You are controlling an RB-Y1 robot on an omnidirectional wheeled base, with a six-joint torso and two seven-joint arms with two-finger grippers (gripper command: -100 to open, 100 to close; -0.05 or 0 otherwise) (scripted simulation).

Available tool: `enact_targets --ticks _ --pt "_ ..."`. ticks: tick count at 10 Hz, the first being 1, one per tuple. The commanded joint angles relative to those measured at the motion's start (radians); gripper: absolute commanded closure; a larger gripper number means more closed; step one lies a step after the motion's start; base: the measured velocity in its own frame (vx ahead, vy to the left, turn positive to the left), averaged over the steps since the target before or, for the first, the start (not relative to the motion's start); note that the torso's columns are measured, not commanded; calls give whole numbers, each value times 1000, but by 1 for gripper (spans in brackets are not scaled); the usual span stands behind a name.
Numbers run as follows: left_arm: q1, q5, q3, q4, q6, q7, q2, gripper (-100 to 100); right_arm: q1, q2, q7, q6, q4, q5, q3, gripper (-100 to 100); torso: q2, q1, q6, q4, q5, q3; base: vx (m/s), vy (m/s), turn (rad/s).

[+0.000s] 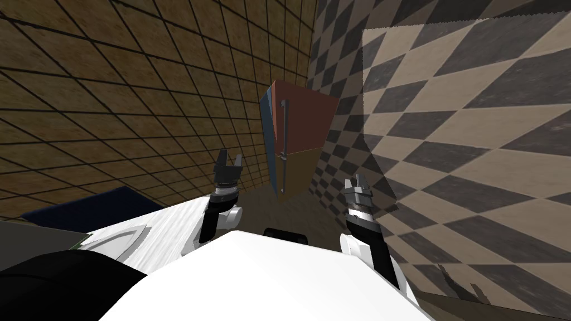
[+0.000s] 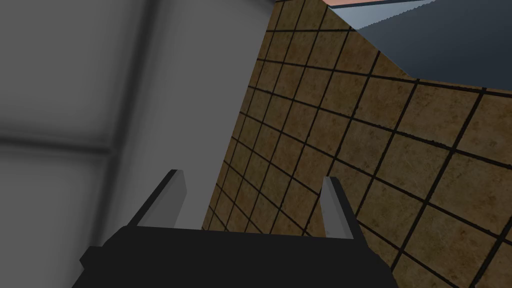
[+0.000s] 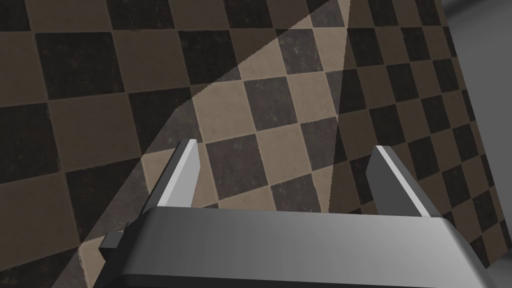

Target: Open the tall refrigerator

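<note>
**Robot Faces Tall Refrigerator, Doors Shut, Both Hands Empty**

A brown tiled surface (image 1: 111, 83) takes the left of the head view and a dark-and-tan checkered surface (image 1: 474, 139) the right. Where they meet, at frame centre, stands the tall refrigerator (image 1: 304, 120), red-brown above and tan below, with both doors apparently closed. Lower in the frame, the left hand (image 1: 230, 159) and right hand (image 1: 357, 179) hang well short of it, each with fingers spread and holding nothing. A thin grey handle (image 1: 284, 125) runs down the upper door near its left edge. The likely trouble from here is the reach. The handle is slim and far off, so a hand arriving off-line could close on air or bump the door face. No brand, label or lettering can be read.
</note>
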Motion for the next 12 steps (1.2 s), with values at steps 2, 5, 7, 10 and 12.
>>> enact_targets --ticks 2,5,7,10,12 --pt "0 0 0 0 0 0 0 0 0 0 0 0 0 0 0 0 104 0 0 105 0 -209 0 0 0" --pt "0 0 0 0 0 0 0 0 0 0 0 0 0 0 0 0 322 0 0 322 0 -644 0 0 0" --pt "0 0 0 0 0 0 0 0 0 0 0 0 0 0 0 0 470 0 0 470 0 -939 0 0 0" --pt "0 0 0 0 0 0 0 0 -20 -31 12 10 16 4 1 -100 691 0 0 691 0 -1382 1 2 8" --pt "0 0 0 0 0 0 0 0 -67 -74 38 34 56 15 3 -100 734 0 0 734 0 -1471 -4 13 46"
